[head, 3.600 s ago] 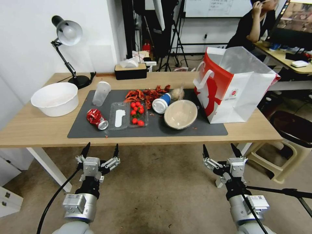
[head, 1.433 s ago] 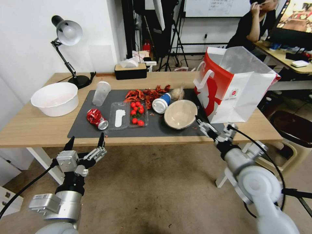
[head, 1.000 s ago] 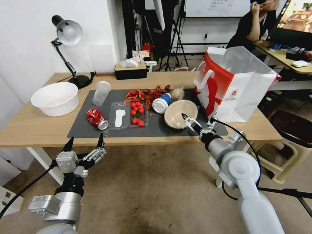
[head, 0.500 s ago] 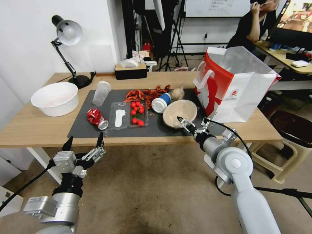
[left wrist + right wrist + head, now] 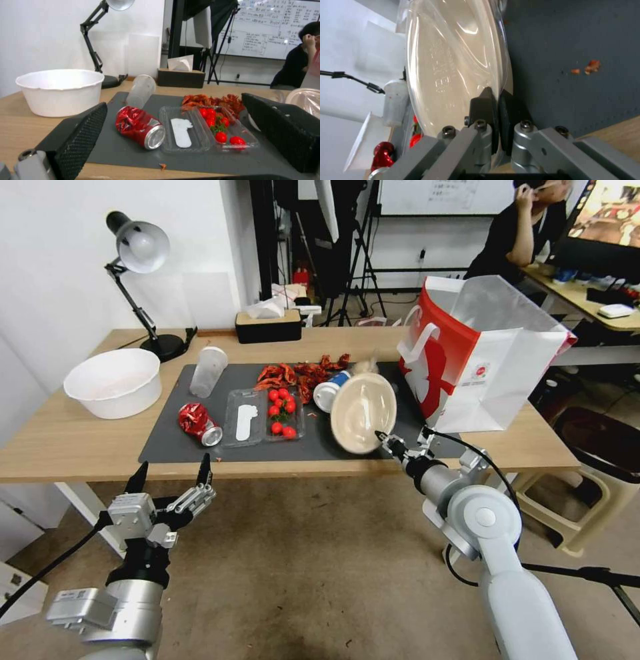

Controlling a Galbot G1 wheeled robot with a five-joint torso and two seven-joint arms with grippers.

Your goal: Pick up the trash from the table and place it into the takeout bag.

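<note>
My 2 fingers [image 5: 78,135] spread wide; between them crushed red can [image 5: 140,127] (on its side) beside clear tray [image 5: 206,128] on mat [image 5: 126,150].

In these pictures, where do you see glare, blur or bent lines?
Head view: the table edge bows with wide-angle distortion. Right wrist view: bright streaks of glare run across the tan bowl, pinched at its rim by the right end effector. Left wrist view: the left end effector looks soft up close; the whiteboard behind is washed out.

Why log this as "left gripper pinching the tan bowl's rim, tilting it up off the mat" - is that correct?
Wrong arm. The right gripper pinches the tan bowl's rim, tilting it up off the mat; the head view shows it. The left gripper is open in front of the table edge.
</note>
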